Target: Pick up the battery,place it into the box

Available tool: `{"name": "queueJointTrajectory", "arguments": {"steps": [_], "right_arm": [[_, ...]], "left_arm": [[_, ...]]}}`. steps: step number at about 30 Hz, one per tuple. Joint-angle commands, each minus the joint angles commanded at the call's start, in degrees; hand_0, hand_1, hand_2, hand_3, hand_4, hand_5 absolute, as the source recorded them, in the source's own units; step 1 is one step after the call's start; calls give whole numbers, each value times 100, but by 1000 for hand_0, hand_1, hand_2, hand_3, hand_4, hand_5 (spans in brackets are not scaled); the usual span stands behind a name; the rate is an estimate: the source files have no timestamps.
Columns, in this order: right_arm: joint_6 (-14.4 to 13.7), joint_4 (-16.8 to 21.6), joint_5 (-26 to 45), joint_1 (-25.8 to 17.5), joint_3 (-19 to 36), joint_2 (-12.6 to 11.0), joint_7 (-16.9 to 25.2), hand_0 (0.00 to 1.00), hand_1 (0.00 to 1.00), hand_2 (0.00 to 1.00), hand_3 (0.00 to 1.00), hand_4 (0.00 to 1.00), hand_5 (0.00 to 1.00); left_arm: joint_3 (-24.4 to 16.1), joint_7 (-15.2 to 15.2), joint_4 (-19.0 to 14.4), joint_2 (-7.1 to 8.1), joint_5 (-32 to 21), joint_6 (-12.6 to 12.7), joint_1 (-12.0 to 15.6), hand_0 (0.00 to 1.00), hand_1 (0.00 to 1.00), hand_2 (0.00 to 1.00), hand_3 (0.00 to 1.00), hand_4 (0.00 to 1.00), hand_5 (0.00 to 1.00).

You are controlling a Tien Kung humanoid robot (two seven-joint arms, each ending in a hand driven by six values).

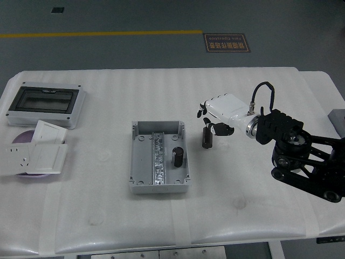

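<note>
The right hand (214, 117) comes in from 3 o'clock, raised just off the table (108, 216), with its fingers above a black battery (206, 137). The battery stands upright on the table under the fingertips, just right of the open grey box (159, 156) and outside its right wall. A second black cylinder (177, 156) already stands inside the box, in the right compartment beside the metal rail (158, 159).

A quick swing toward 9 o'clock could likely tilt the battery or let it slip out onto the table. If the carry is too low, the battery's bottom could clip the box's right wall and shove the box. A drop into the right compartment risks knocking over the cylinder standing there, or landing the battery on the rail so it tips.

The left arm is not in view. At 9 o'clock sit a lidded enclosure (46, 103) and white switch plates (38, 154), well apart from the action.
</note>
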Motion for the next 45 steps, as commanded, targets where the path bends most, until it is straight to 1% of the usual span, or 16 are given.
{"name": "queueJointTrajectory", "arguments": {"steps": [5, 9, 10, 15, 16, 21, 22, 24, 27, 28, 31, 33, 34, 39, 40, 45], "right_arm": [[534, -39, 616, -75, 288, -84, -53, 635, 640, 605, 678, 281, 63], [918, -175, 919, -56, 258, -26, -185, 635, 640, 605, 678, 281, 63], [998, -212, 963, -53, 230, -1, -227, 709, 742, 820, 944, 660, 194], [1309, -366, 1034, -55, 92, 122, -512, 709, 742, 820, 944, 660, 194], [1363, -395, 1023, -57, 79, 151, -581, 800, 869, 998, 998, 797, 206], [1628, -518, 954, -41, 59, 293, -889, 800, 869, 998, 998, 797, 206], [1672, -529, 932, -38, 66, 313, -938, 807, 861, 998, 998, 852, 217], [1736, -515, 915, -37, 101, 326, -1007, 807, 861, 998, 998, 852, 217], [1773, -493, 939, -35, 122, 323, -1044, 807, 861, 998, 998, 852, 217], [1768, -498, 956, -35, 116, 324, -1042, 790, 831, 998, 998, 880, 263], [1719, -542, 999, -33, 76, 354, -1026, 790, 831, 998, 998, 880, 263], [1662, -584, 1030, -26, 35, 385, -1006, 790, 831, 998, 998, 880, 263], [1624, -614, 1044, -17, 7, 409, -994, 777, 812, 998, 998, 892, 288], [1416, -779, 1125, 49, -136, 560, -913, 777, 812, 998, 998, 892, 288], [1368, -822, 1143, 64, -170, 597, -891, 766, 796, 998, 998, 898, 323], [1183, -1022, 1200, 89, -261, 726, -818, 766, 796, 998, 998, 898, 323]], "left_arm": [[-58, 29, 2, 6, 67, -30, -2, 649, 588, 541, 585, 382, 35], [-98, 63, 1, -2, 106, -64, 7, 649, 588, 541, 585, 382, 35], [-107, 73, 0, -6, 115, -74, 7, 649, 587, 540, 584, 381, 39], [-134, 98, 1, -14, 136, -97, 2, 649, 587, 540, 584, 381, 39], [-148, 105, 2, -14, 146, -102, 2, 649, 586, 540, 584, 380, 41], [-183, 128, 1, -22, 171, -125, -6, 649, 586, 540, 584, 380, 41], [-178, 129, 1, -24, 164, -125, -13, 648, 587, 539, 582, 381, 42], [-144, 120, 2, -25, 115, -111, -35, 648, 587, 539, 582, 381, 42], [-107, 113, 3, -24, 63, -99, -54, 648, 587, 539, 582, 381, 42], [-103, 112, 3, -25, 55, -97, -55, 648, 587, 540, 581, 378, 39], [-103, 118, 2, -26, 52, -101, -50, 648, 587, 540, 581, 378, 39], [-103, 119, 1, -28, 49, -101, -44, 648, 587, 540, 581, 378, 39], [-100, 120, 0, -28, 45, -100, -41, 648, 586, 539, 581, 375, 36], [-113, 122, 0, -30, 58, -98, -28, 648, 586, 539, 581, 375, 36], [-114, 122, 0, -29, 58, -98, -27, 648, 585, 540, 581, 364, 25], [-85, 117, -2, -32, 21, -88, -26, 648, 585, 540, 581, 364, 25]]}}
